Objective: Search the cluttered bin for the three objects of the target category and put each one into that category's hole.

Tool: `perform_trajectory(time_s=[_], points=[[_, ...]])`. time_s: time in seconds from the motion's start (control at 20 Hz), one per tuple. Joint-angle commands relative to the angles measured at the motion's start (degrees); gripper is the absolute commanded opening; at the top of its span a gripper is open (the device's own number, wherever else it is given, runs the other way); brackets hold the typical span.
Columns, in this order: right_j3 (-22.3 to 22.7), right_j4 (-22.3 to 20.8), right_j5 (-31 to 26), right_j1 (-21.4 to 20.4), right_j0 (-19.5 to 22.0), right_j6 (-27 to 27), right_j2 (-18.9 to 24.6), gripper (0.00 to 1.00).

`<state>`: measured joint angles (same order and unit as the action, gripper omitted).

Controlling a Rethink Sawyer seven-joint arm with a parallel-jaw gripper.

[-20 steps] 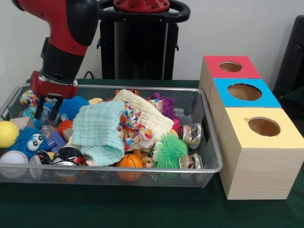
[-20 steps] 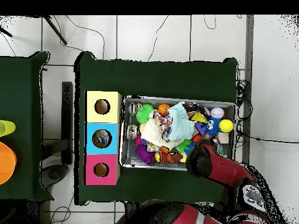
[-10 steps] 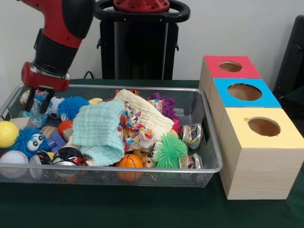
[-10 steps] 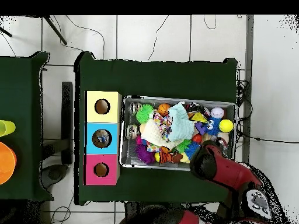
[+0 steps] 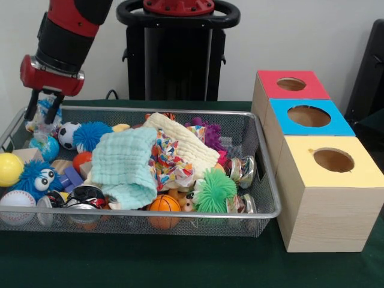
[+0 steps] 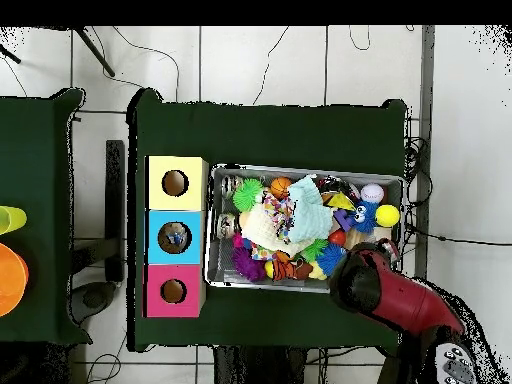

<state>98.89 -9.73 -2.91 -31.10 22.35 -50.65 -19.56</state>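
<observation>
We see the wire bin [image 5: 264,211] heaped with toys. Below the gripper [image 5: 42,114] sit a fuzzy blue toy [image 5: 33,178] and a yellow ball [image 5: 9,168]; the mint cloth [image 5: 124,165] drapes further off. The gripper is clamped on a clear plastic bottle [image 5: 42,120] above the bin's corner. 3 boxes [image 5: 327,198] stand side by side, touching.

Light even and diffuse in both views; no single source evident, brightness moderate. Front view: soft shadow under the wire bin [image 5: 264,180] on the green tablecloth [image 5: 180,264], small glints on the shiny metal items [image 5: 243,170] at the bin's right end, mild softness overall with the arm [image 5: 63,42] no blurrier than the rest. Overhead view: white floor [image 6: 260,65] reads bright, the dark cloth nearly featureless, fine detail in the bin lost.
</observation>
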Motion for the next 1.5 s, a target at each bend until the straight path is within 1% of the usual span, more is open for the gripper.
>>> perform_trajectory(time_s=[0.05, 0.2, 0.4, 0.6, 0.75, 1.2, 1.35, 1.5], points=[[6.7, 1.8, -10.9, -4.9, -2.4, -12.2, 4.2, 0.00], [8.1, 2.9, -10.7, -5.9, -2.6, -14.0, 5.8, 0.00], [9.1, 4.8, -10.8, -5.9, -4.2, -16.2, 6.2, 0.00], [10.1, 7.7, -11.9, -5.9, -5.8, -17.5, 6.8, 0.00], [10.9, 9.7, -11.3, -5.9, -6.8, -18.1, 7.2, 0.00], [12.0, 15.9, -12.0, -5.6, -9.7, -20.0, 7.0, 0.00], [11.9, 18.1, -13.2, -5.6, -11.6, -21.3, 6.2, 0.00], [11.0, 20.3, -14.4, -4.8, -14.8, -23.4, 4.3, 0.00]])
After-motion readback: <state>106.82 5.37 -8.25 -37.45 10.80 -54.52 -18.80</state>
